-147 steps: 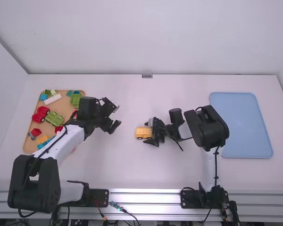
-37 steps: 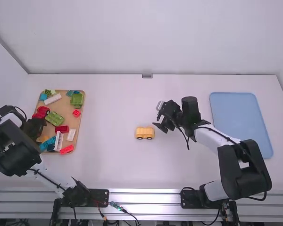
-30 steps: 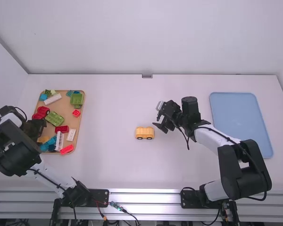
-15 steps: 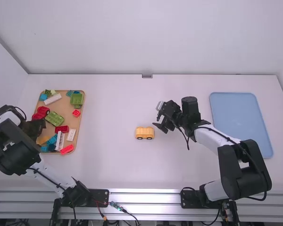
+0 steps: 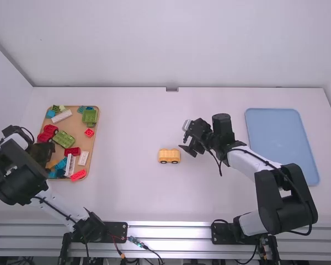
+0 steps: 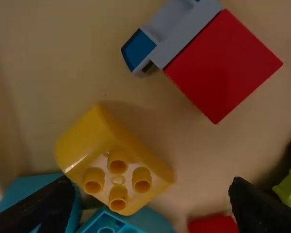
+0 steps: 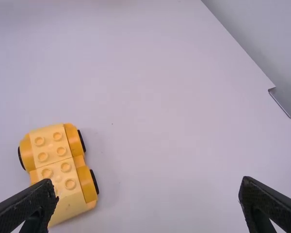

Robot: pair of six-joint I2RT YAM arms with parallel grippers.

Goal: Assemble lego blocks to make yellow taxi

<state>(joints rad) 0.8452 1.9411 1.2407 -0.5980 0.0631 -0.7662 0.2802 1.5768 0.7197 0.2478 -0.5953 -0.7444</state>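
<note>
Pickup likely, nine o'clock from the yellow car (image 5: 169, 156) — left gripper (image 6: 150, 182), spread, must grasp yellow block (image 6: 89, 138); right gripper (image 7: 148, 183) gapes.

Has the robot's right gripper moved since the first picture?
Yes. It was right at the yellow car; now the right gripper is off it, closer to the blue tray.

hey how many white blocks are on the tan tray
3: a far block, and nearer the camera a left block and right block, side by side. The left arm may hide more.
</note>
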